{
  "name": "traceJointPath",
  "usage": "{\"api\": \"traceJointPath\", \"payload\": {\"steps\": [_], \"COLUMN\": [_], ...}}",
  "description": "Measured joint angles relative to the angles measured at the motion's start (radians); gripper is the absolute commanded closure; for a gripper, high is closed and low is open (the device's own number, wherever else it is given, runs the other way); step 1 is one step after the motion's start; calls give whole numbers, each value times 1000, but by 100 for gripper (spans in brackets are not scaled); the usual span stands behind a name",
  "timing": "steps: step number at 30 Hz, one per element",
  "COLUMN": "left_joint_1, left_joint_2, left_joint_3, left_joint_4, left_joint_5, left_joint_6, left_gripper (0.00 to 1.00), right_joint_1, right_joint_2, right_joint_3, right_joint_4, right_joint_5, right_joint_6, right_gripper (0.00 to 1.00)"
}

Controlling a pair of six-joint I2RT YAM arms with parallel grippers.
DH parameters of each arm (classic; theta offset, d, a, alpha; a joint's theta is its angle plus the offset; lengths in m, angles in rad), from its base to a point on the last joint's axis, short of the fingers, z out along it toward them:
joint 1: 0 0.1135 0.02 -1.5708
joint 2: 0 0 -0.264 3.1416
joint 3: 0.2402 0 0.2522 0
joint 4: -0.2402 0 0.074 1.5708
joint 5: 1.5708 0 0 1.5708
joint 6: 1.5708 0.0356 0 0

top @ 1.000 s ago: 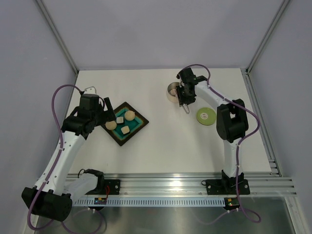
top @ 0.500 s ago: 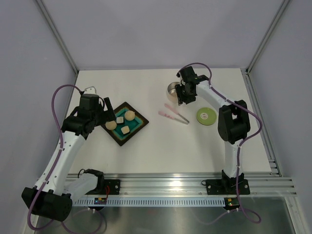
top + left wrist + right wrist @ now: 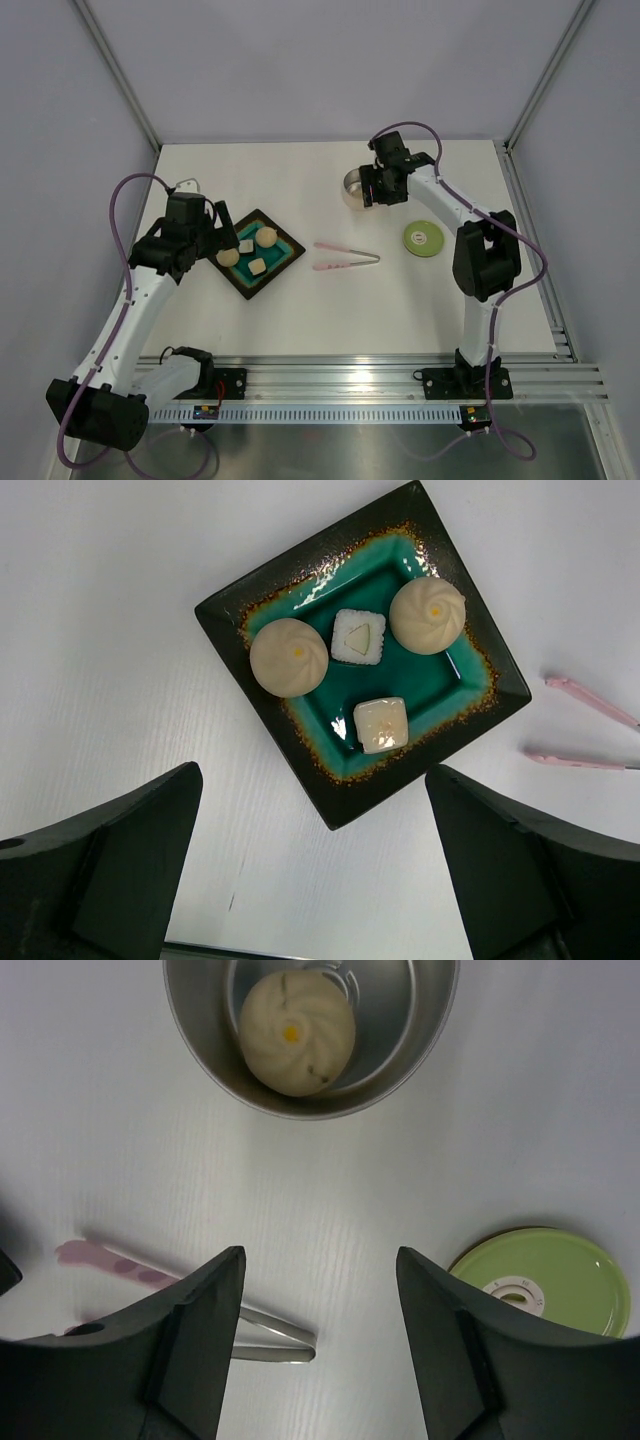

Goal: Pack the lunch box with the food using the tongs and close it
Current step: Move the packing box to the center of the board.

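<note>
Left claw (image 3: pixel 312 775) and right claw (image 3: pixel 320 1260) both apart, empty; tongs (image 3: pixel 345 256) flat at 6 o'clock from the tin (image 3: pixel 353 187): grip them across both arms, so your squeeze closes the tips.

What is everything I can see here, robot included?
table: 1, white, under everything
tray: 1, black with teal inside, left side
tin: 1, steel, back right, open
buns: 3, beige, two on tray, one in tin
cubes: 2, off-white, on tray
lid: 1, green, on table at right
tongs: 1, pink, lying between tray and lid
left gripper: 1, black, open above tray
right gripper: 1, black, open by tin
</note>
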Motion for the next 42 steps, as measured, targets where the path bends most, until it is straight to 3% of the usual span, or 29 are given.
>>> {"api": "traceJointPath", "payload": {"steps": [9,20,28,35,42], "left_joint_1": [0,1,1,1,1], "left_joint_2": [1,-10,-31,-61,-61], "left_joint_3": [-5,-7,-26,-31,-42], "left_joint_4": [0,0,-7,-8,-7], "left_joint_5": [2,2,2,-2,0], "left_joint_6": [-1,-1,-1,-1,-1], "left_gripper": [1,1,1,1,1], "right_joint_1": [-40,-161,-165,-157,-125], "right_joint_2": [157,385,469,441,413], "right_joint_3": [225,531,536,349,238], "right_joint_4": [-1,-3,87,261,306], "right_joint_5": [91,29,-194,-357,-434], "right_joint_6": [160,332,489,561,576], "right_gripper": [32,36,33,33,33]}}
